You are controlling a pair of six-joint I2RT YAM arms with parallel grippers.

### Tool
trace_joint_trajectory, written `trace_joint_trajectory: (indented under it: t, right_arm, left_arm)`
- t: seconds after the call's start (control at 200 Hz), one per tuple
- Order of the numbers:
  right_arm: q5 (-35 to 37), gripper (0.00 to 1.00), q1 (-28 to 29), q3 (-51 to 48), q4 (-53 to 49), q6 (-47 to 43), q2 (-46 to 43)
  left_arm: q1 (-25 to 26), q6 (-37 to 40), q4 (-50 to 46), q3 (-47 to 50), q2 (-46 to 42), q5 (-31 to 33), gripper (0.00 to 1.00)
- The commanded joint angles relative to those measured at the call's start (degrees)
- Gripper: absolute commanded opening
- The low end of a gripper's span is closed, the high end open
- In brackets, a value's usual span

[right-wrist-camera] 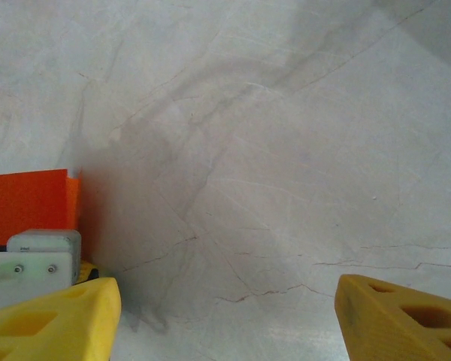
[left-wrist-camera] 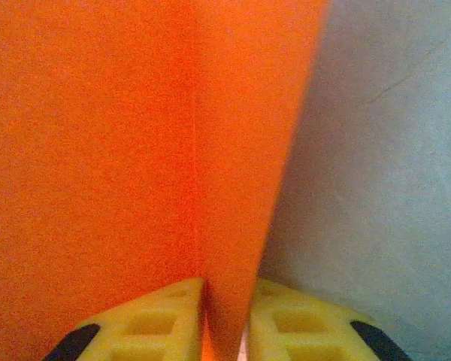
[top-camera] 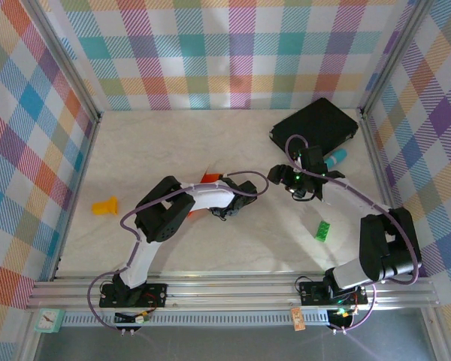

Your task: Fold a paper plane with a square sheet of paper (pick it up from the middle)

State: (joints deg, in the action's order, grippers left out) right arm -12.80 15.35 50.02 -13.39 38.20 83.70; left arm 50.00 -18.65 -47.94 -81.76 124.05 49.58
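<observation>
**A:** What does the top view give?
**B:** The left gripper [top-camera: 229,208] sits low near the middle of the tabletop [top-camera: 248,143], over the orange paper [top-camera: 208,178]. The paper's edges poke out on both sides of the arm. The right gripper [top-camera: 304,193] hangs nearby, between a black pad [top-camera: 316,124] and a green block [top-camera: 323,230].

**A:** And the left wrist view?
**B:** The paper's raised fold stands between the yellow fingers [left-wrist-camera: 158,320]. It cannot be told whether they pinch it or merely flank it.

**A:** The right wrist view?
**B:** That gripper is released, its fingers spread wide over the marbled tabletop. The orange paper stands up at the left edge of the view, well apart from the fingers.
</observation>
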Motion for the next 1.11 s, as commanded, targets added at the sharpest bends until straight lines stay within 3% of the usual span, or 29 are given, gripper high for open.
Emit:
trace_joint_trajectory:
  t: [0.0, 0.325, 0.72, 0.945, 1.1]
  right_arm:
    - [-1.4, 0.76, -0.3, 0.2, -0.2, 1.2, 0.5]
    - [-1.2, 0.76, -0.3, 0.4, -0.2, 1.4, 0.5]
    - [-1.0, 0.76, -0.5, -0.1, 0.3, 1.9, 0.8]
    - [-2.6, 0.75, -0.5, -0.2, 1.8, 2.9, 2.1]
    - [-3.9, 0.75, -0.5, -0.3, 2.1, 3.2, 2.7]
  left_arm:
    - [0.5, -1.8, 0.7, -1.1, -0.2, -4.8, 0.23]
    - [1.1, -5.5, -1.2, -1.9, -4.6, -10.3, 0.32]
    - [1.3, -12.8, 2.3, 8.3, -23.6, -31.1, 0.41]
    - [-4.2, -13.6, 9.0, 17.0, -33.3, -40.2, 0.36]
    - [-9.5, -12.9, 13.0, 21.5, -35.5, -43.6, 0.31]
